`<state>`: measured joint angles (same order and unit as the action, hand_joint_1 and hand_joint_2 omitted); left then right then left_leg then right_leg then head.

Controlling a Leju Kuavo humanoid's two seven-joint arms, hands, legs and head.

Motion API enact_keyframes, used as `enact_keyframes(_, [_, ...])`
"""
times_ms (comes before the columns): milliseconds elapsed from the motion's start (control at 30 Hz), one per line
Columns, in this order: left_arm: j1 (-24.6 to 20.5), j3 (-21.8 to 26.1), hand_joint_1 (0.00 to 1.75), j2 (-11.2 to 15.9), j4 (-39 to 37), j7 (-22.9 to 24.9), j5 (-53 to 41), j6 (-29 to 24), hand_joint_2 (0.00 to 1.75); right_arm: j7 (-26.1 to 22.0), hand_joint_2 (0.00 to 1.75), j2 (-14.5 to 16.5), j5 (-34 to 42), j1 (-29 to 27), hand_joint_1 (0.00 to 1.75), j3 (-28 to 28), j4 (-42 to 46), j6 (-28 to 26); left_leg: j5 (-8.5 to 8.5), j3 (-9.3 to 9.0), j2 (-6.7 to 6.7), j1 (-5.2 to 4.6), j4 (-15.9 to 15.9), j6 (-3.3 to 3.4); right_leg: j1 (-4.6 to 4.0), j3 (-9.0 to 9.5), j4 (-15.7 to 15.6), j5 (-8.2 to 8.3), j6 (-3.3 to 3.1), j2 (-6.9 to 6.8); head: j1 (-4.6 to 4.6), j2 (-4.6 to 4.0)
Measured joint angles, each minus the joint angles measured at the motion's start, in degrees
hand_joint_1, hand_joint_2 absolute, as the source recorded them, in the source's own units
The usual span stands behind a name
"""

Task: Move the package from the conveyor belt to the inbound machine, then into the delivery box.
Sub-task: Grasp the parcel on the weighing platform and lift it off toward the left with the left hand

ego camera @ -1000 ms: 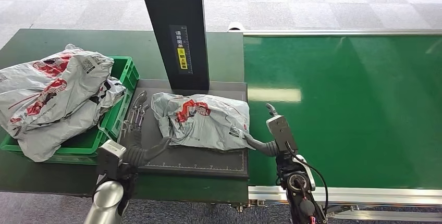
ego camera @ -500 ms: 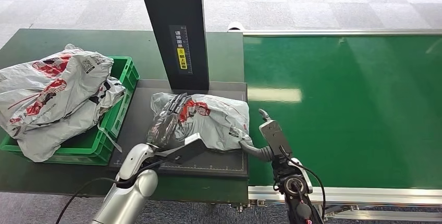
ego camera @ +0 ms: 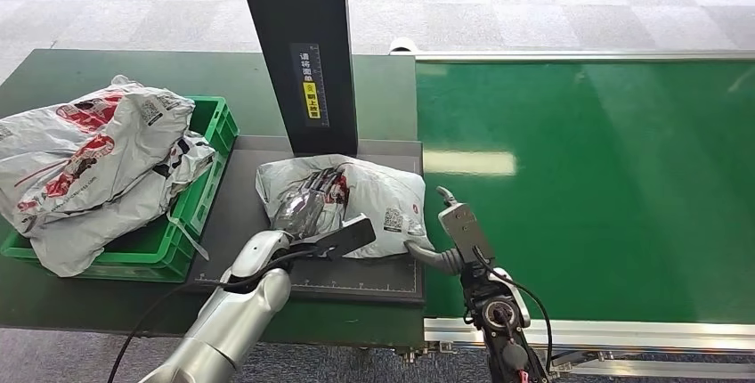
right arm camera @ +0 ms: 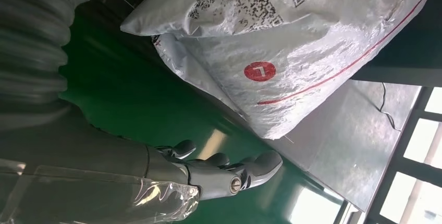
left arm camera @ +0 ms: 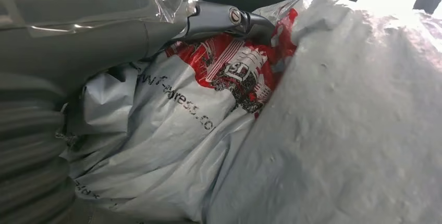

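Grey plastic parcel: a crumpled grey mailing bag with red print and black code labels (ego camera: 365, 205), lying on the dark flat scanning platform (ego camera: 240, 214), directly in front of the black upright scanner column (ego camera: 298, 44).
Left hand: silver-armed, dark-fingered left hand (ego camera: 307, 205) laid over the bag's red print, fingers draped on the bag's near-left part; whether they pinch the plastic cannot be told.
Right hand: right hand (right arm camera: 219, 169) beside the bag's corner farthest from the crate, fingers loosely spread, holding nothing, above the green belt.
Green conveyor belt (ego camera: 588, 187): adjoins the platform on the side away from the crate.
Green plastic crate (ego camera: 209, 147): just beside the platform's other side, heaped with similar grey mailing bags (ego camera: 89, 160).
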<state>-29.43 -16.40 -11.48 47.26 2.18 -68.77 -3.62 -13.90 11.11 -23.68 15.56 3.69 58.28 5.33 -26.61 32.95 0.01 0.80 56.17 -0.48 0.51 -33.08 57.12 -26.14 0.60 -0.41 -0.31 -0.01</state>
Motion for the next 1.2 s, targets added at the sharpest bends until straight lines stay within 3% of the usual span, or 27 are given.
enact_keyframes(267, [-4.5, 0.1, 0.03, -1.1, -7.4, 2.2, -1.0, 3.1, 1.75, 0.0, 1.75, 0.3, -0.6, 0.9, 0.00, -0.5, -1.0, 0.1, 0.00, -0.54, -0.06, 0.00, 0.0, 0.00, 0.01, 0.62, 0.0, -0.02, 0.01, -0.09, 0.00, 0.00])
enact_keyframes(400, [-5.2, 0.2, 1.66, -1.3, -9.0, 1.3, -0.9, 3.3, 1.75, 0.0, 1.75, 0.3, -0.6, 0.9, 0.00, -0.6, -1.2, 0.1, 0.02, -0.77, -0.08, 0.00, 0.0, 0.01, 0.01, 0.85, 0.0, -0.01, 0.00, -0.09, 0.01, 0.01])
enact_keyframes(433, [-5.2, 0.3, 1.73, -1.3, -9.2, 0.5, -0.8, 2.9, 1.75, 0.0, 1.75, 0.3, -0.7, 0.9, 0.00, -0.6, -1.2, 0.1, 0.03, -0.81, -0.08, 0.00, 0.0, 0.01, 0.01, 0.88, 0.0, -0.01, 0.00, -0.09, 0.01, 0.00])
enact_keyframes(700, [-3.1, 0.6, 1.75, -1.4, -6.7, -8.4, 2.0, -1.4, 1.75, 0.3, 1.75, 0.2, -0.5, -0.8, 0.00, -1.6, 0.6, 1.1, 0.06, -0.74, -0.06, -0.01, 0.0, 0.02, 0.01, 0.79, 0.0, 0.01, -0.01, -0.09, 0.00, 0.01])
enact_keyframes(1200, [-2.1, 0.6, 1.75, -1.8, -4.4, -9.0, 2.2, -1.6, 1.75, 0.3, 1.75, 0.2, -0.5, -1.2, 0.00, -2.1, 1.6, 1.2, 0.05, -0.53, -0.03, 0.00, 0.0, 0.01, 0.01, 0.54, 0.0, 0.01, -0.01, -0.06, 0.00, 0.00])
